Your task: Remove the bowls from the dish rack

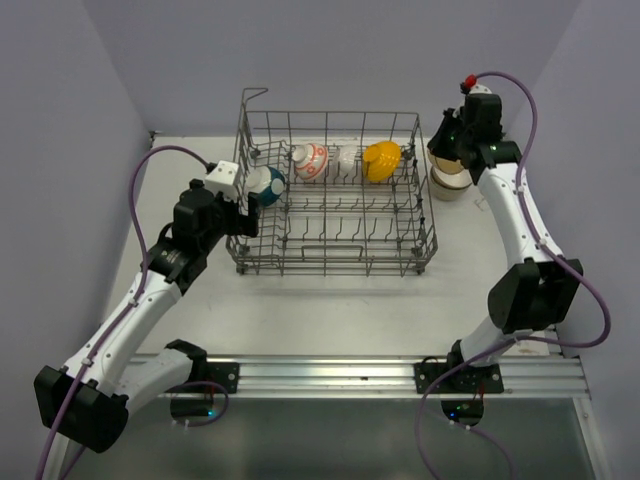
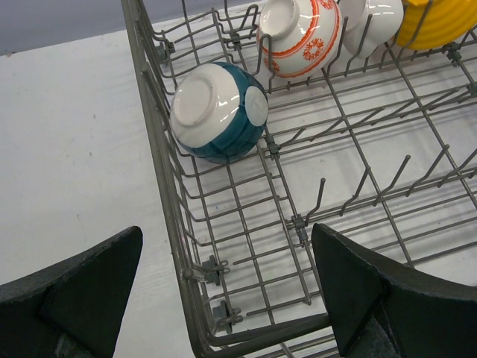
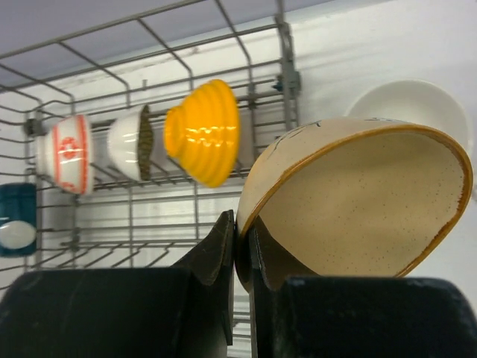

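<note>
In the top view the near rows of the dish rack (image 1: 330,262), at the middle of the frame, hold nothing; only bare tines show there. The left gripper (image 2: 227,239) hangs at the rack's left edge with its jaws spread as wide as they go and nothing between them: in its wrist view one finger sits over the table (image 1: 330,310) outside the wire wall and the other over the rack floor inside it.

Just beyond those jaws, toward the upper middle of that view, the teal bowl (image 2: 218,112) lies tipped on its side with its foot facing the camera, apart from both fingers. Farther back, along the rack's far row, stand the red-patterned bowl (image 2: 302,33), the white bowl (image 2: 373,22) and the yellow bowl (image 2: 440,22).

At the upper right of the top view the right gripper (image 3: 240,231) is outside the rack, its jaws pinched on the rim of a beige bowl (image 3: 358,201), held tilted above the stack of bowls (image 1: 450,185) on the table.

By my reading the job is about half done: several bowls are out and four are left inside, the teal one probably next.
</note>
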Robot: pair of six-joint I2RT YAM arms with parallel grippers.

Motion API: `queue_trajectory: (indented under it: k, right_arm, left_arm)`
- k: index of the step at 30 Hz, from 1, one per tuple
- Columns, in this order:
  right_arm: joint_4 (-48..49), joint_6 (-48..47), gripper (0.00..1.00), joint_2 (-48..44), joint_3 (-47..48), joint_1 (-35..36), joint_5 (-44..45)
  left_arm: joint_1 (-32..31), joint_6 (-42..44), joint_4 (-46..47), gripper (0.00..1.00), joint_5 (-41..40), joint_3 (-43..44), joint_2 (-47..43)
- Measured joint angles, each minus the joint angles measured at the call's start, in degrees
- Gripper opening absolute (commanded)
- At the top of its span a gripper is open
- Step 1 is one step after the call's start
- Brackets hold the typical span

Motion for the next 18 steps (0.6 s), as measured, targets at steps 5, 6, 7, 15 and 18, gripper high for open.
queue_trajectory:
  k: [5, 6, 7, 15, 18]
  right_arm:
    - [-2.7, -3.1, 0.0, 3.5, 2.4, -0.9, 6.1]
    - [-3.1, -3.6, 0.0, 4.9, 3.4, -1.1, 6.8]
    - [-3.1, -3.8, 0.0, 6.1, 4.1, -1.2, 7.3]
    - [-4.7, -7.1, 0.0, 18.8, 9.8, -2.4, 12.1]
    - [-5.5, -8.3, 0.0, 21.4, 10.8, -2.7, 13.5]
  left_arm:
    - [0.0, 0.0, -0.1, 1.0, 0.0, 0.0, -0.4]
    - [0.0, 0.0, -0.1, 1.0, 0.0, 0.0, -0.5]
    - [0.0, 0.0, -0.1, 1.0, 0.0, 0.0, -0.5]
    - [0.0, 0.0, -0.3, 1.0, 0.3, 0.0, -0.5]
    - [0.0, 0.1, -0.3, 1.0, 0.4, 0.0, -0.5]
